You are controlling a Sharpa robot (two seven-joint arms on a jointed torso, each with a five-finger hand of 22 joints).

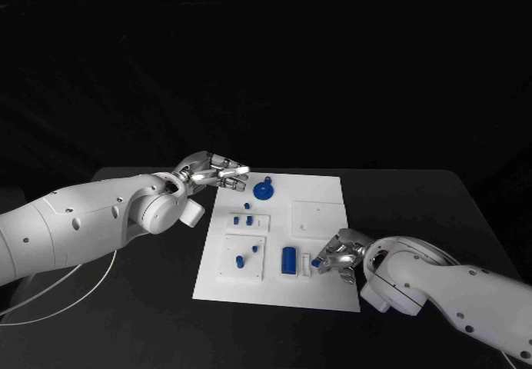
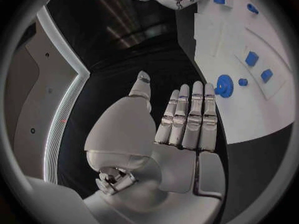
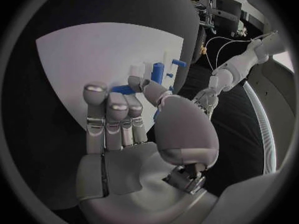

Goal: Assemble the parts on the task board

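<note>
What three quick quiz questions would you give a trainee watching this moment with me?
1. True or false: the left hand grips the blue gear.
2. Which hand has a small blue part at its fingertips? A) left hand B) right hand C) neither
3. Fill in: the blue gear lies at the task board's ___ end, near or far from the robot.

Key: 1 false, the gear lies on the board beside an empty left hand; 2 B; 3 far.

Matt white task board (image 1: 321, 231), glossy blue plastic parts (image 1: 263, 190), matt black table (image 1: 421, 207).
</note>
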